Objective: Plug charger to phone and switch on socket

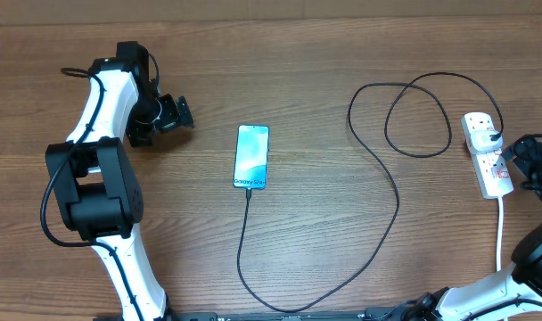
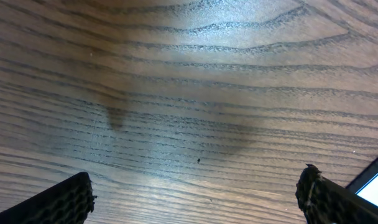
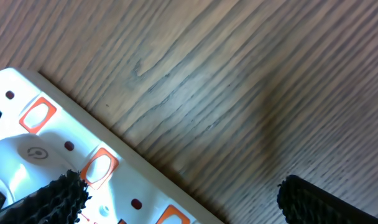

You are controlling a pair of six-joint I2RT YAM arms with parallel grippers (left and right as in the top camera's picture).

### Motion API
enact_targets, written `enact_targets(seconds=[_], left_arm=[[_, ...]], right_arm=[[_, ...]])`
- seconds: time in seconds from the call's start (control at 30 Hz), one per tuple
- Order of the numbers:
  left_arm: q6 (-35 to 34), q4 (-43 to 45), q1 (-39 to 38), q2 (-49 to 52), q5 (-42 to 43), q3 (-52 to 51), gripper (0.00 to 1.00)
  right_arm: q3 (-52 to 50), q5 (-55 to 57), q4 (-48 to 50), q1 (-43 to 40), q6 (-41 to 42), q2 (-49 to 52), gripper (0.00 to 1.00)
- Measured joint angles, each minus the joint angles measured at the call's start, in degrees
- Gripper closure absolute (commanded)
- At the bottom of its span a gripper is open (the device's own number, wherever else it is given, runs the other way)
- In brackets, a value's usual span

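The phone [image 1: 251,157] lies flat mid-table, screen lit light blue with "Galaxy" text at its near end. The charger [image 1: 391,192], a thin black cable, meets the phone's near end, loops down and right, then curls up to a white plug [image 1: 494,136] sitting in the white socket strip [image 1: 487,169] at the far right. My left gripper [image 1: 182,114] is open and empty, left of the phone; the left wrist view [image 2: 195,199] shows a phone corner [image 2: 372,186]. My right gripper [image 1: 522,165] is open beside the strip; in the right wrist view [image 3: 183,199] one finger overlaps the strip [image 3: 27,146] near its orange-red switches [image 3: 99,168].
The strip's white lead [image 1: 501,232] runs toward the front edge on the right. The left arm's white and black links [image 1: 97,178] stand at the left. The brown wood table [image 1: 324,71] fills the view.
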Motion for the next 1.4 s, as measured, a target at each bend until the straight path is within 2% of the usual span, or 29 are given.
enact_targets(seconds=[0.87, 1.13, 1.4], left_arm=[[0.0, 0.0, 0.0, 0.0, 0.0, 0.0, 0.0], [0.0, 0.0, 0.0, 0.0, 0.0, 0.0, 0.0], [0.0, 0.0, 0.0, 0.0, 0.0, 0.0, 0.01]], right_arm=[[0.07, -3.19, 3.56, -0.22, -2.14, 4.17, 0.0], [0.07, -4.7, 3.43, -0.22, -2.1, 4.2, 0.09], [0.46, -3.85, 1.66, -0.22, -1.97, 4.2, 0.1]])
